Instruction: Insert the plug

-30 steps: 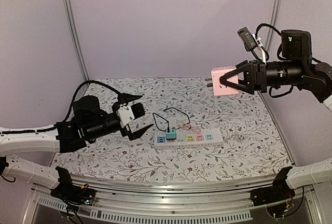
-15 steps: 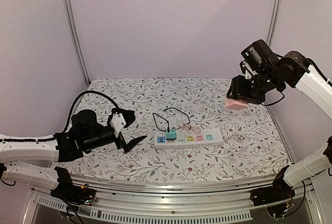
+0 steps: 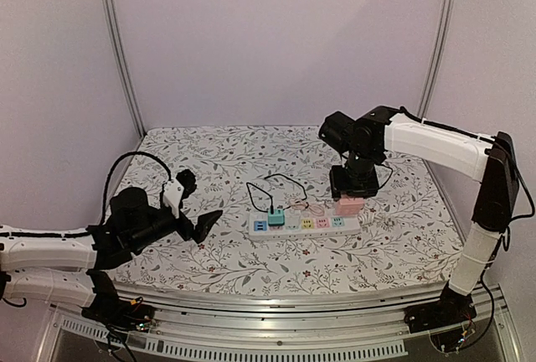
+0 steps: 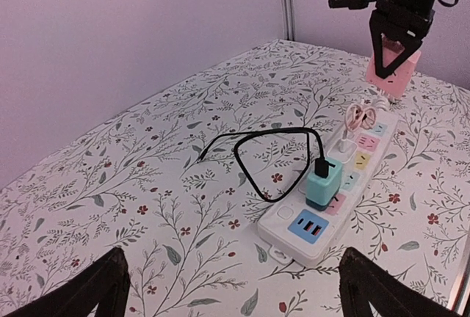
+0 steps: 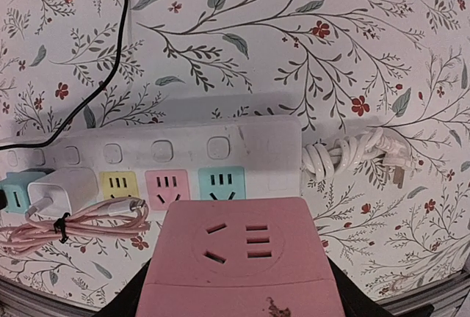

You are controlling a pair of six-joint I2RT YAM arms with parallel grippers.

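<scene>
My right gripper (image 3: 350, 198) is shut on a pink cube plug (image 3: 349, 205) and holds it just above the right end of the white power strip (image 3: 295, 231). In the right wrist view the pink plug (image 5: 242, 258) fills the lower middle, between my black fingers (image 5: 136, 299). The strip (image 5: 264, 137) lies beyond it, with empty yellow, pink and blue sockets. My left gripper (image 3: 199, 203) is open and empty, left of the strip. In the left wrist view its gripper (image 4: 239, 295) faces the strip (image 4: 283, 225), and the pink plug (image 4: 393, 67) hangs at the far end.
A teal charger (image 3: 275, 214) with a black cable (image 3: 276, 179) sits in the strip's left end. A white charger (image 5: 70, 188) with a bundled pink cable (image 5: 73, 223) sits beside it. The strip's coiled white cord (image 5: 352, 155) lies at its right end. Walls enclose the table.
My right arm has swung down and left from high at the right, bringing the pink plug to just above the strip. My left gripper has drawn back and lowered a little.
</scene>
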